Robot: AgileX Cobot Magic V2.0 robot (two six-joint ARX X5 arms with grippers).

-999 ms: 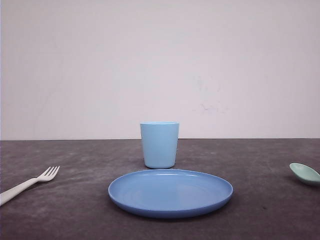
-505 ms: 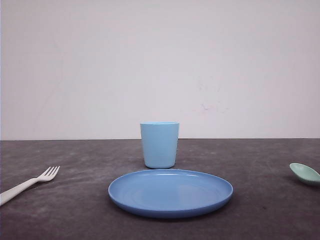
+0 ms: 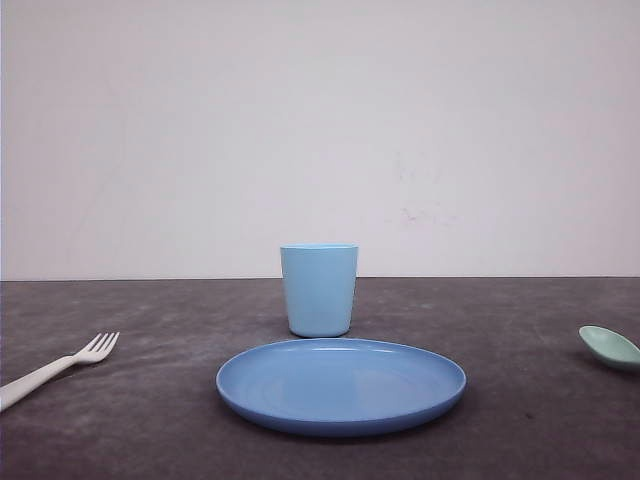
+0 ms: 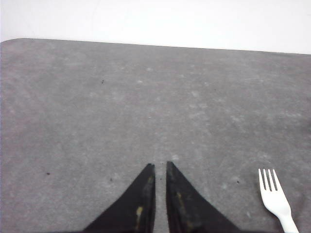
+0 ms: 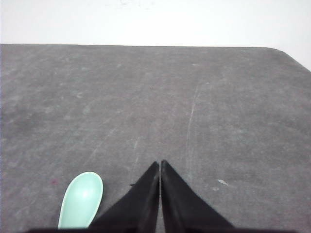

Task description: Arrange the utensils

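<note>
The white fork (image 3: 60,366) lies on the dark table at the front left, tines pointing toward the middle. In the left wrist view the fork (image 4: 274,196) lies beside my left gripper (image 4: 159,165) and apart from it. That gripper's black fingers are shut to a thin slit with nothing between them. At the right edge of the front view lies the mint-green spoon (image 3: 610,345). In the right wrist view the bowl of the spoon (image 5: 82,198) sits close beside my right gripper (image 5: 160,163), which is shut and empty.
A round blue plate (image 3: 340,383) sits at the front centre with a light blue cup (image 3: 319,288) upright just behind it. The dark grey table (image 3: 520,320) runs back to a white wall.
</note>
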